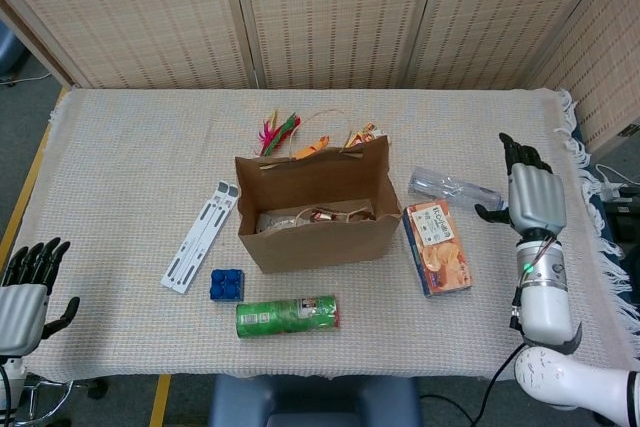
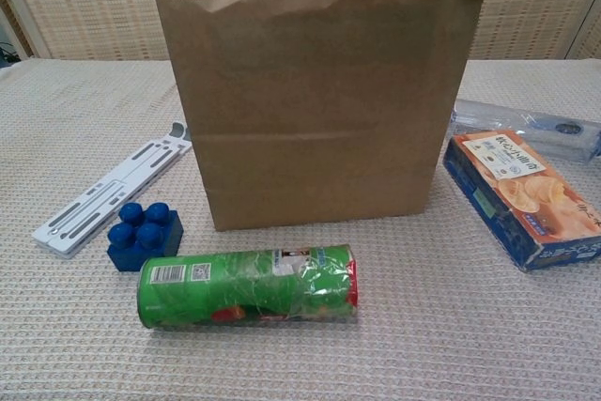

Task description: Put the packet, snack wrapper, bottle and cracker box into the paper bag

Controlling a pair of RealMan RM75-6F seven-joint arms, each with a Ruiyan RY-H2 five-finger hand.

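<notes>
Right hand [image 1: 533, 199] is empty with fingers spread, just right of the bottle [image 1: 456, 189] — which lies lengthwise left-right toward the paper bag [image 1: 318, 230] — way nearer than the empty left hand [image 1: 24, 297].

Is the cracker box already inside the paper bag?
No, the cracker box lies flat on the table cloth beside the paper bag, on the side toward the right hand.
</notes>
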